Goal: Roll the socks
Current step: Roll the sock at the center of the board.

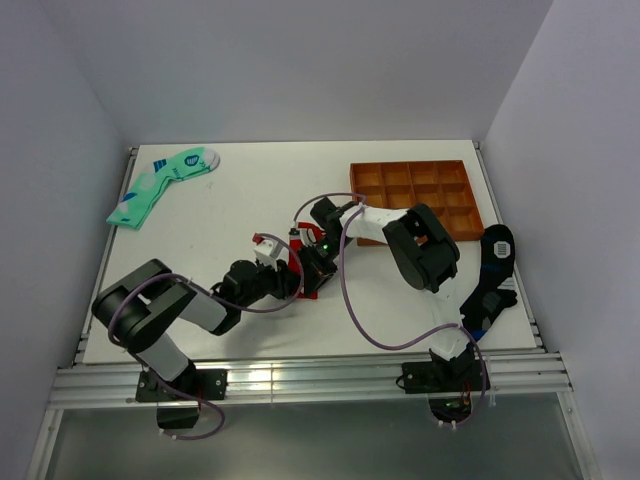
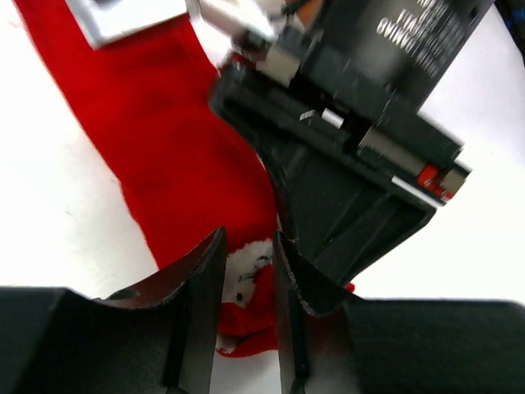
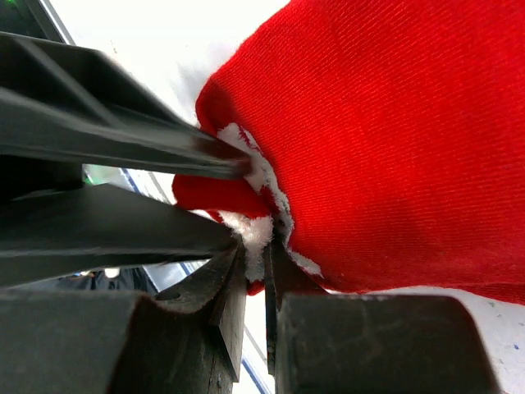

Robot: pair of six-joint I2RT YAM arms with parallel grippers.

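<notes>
**While the right arm pinches one end of the red socks**

As both arms reach to the same spot, a little toward the near edge from the middle of the worktop [image 1: 250, 190], we find the red socks [image 1: 312, 288] lying there between them. From the left wrist view, the red fabric runs flat away toward the upper left. Its end with the white figure mark [image 2: 246, 275] sits between the fingers of the left gripper [image 2: 247, 245]. These fingers stand close together with the fabric between them, but they are not yet clamped on it.

From the right wrist view, the fingers of the right gripper [image 3: 254, 258] are almost touching, with a thin fold of white and red fabric nipped between them. We judge that they hold the socks.

The two grippers meet at nearly the same end, one across the other. We think there is a reason: a roll must begin at one end, and soft fabric turns over better when one gripper keeps the edge and the other folds it. We judge the rolling to be at its beginning, because most of the length lies flat.

The mint-green sock [image 1: 160, 185] at the far left corner, the brown tray [image 1: 415, 195] near the far right corner and the black sock [image 1: 492, 270] at the right edge are well apart from this work.
</notes>
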